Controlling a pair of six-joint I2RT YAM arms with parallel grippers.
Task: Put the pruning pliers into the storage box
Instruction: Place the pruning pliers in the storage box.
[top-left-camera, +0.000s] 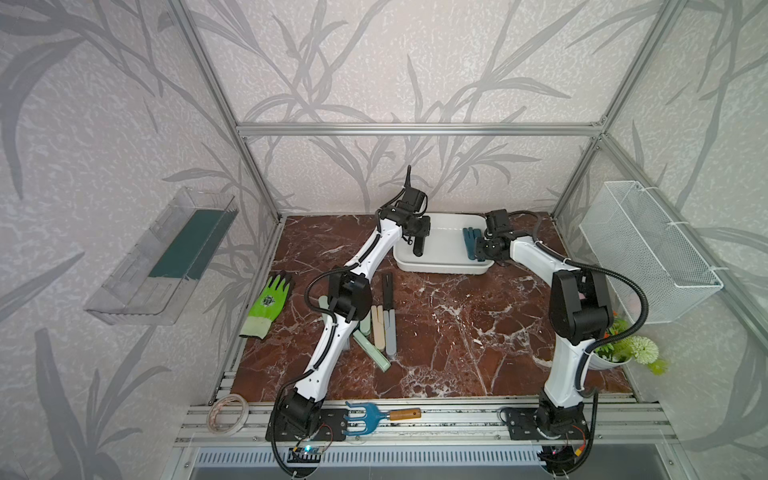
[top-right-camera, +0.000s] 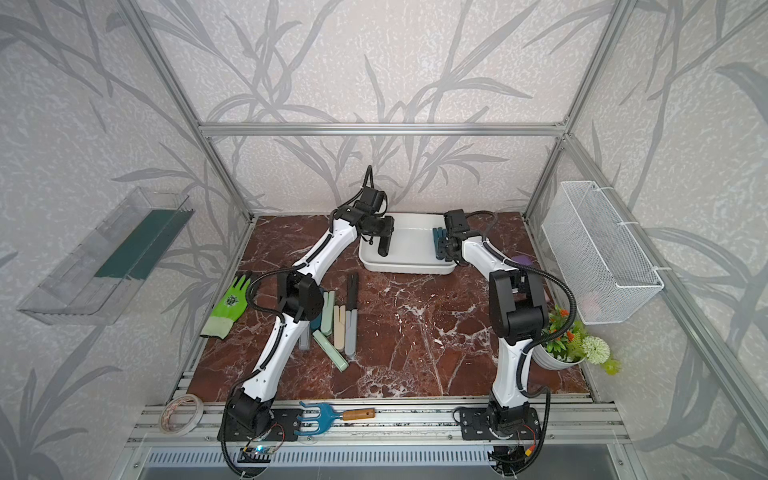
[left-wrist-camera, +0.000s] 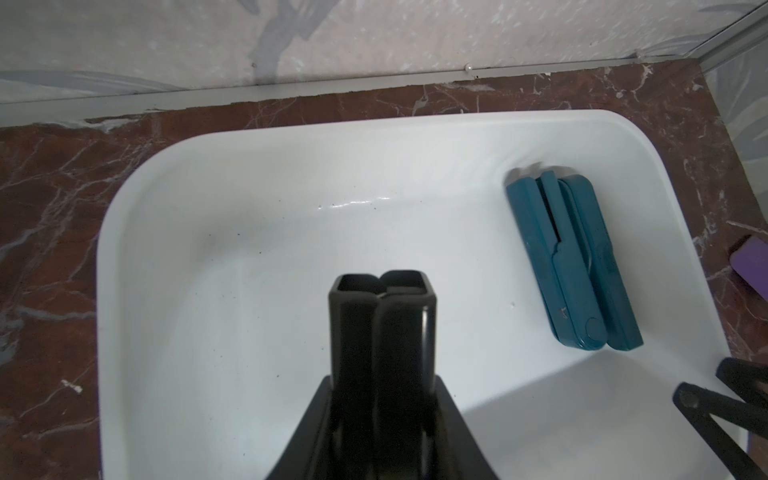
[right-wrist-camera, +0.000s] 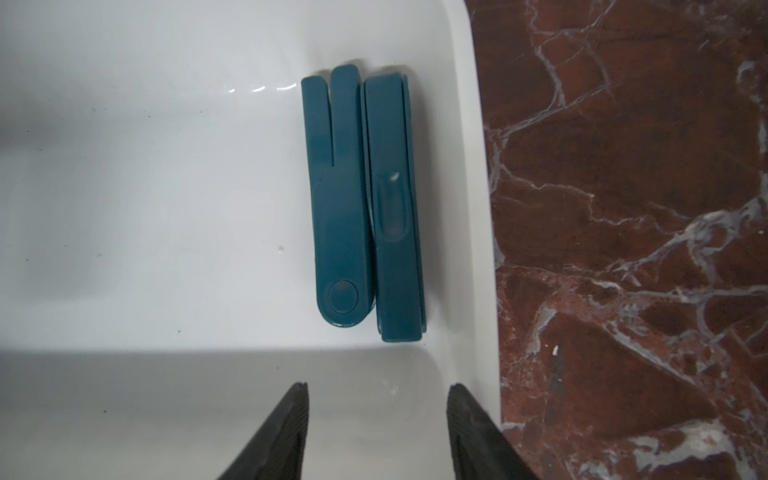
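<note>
leaf-patterned wallpaper walls (top-left-camera: 374, 62), aluminium frame (top-left-camera: 415, 129), red marble tabletop (top-left-camera: 457, 324)

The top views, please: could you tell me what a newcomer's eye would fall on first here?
First, the white storage box at the back of the red marble table, with two dark teal pliers lying side by side at its right end. Next, the left gripper holds black pliers over the box. A bright green glove lies at the table's left edge.

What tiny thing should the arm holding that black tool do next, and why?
Probably lower a little and open its jaws: the black pliers point down over the storage box's bare floor, clear of the two teal pliers lying inside.
</note>
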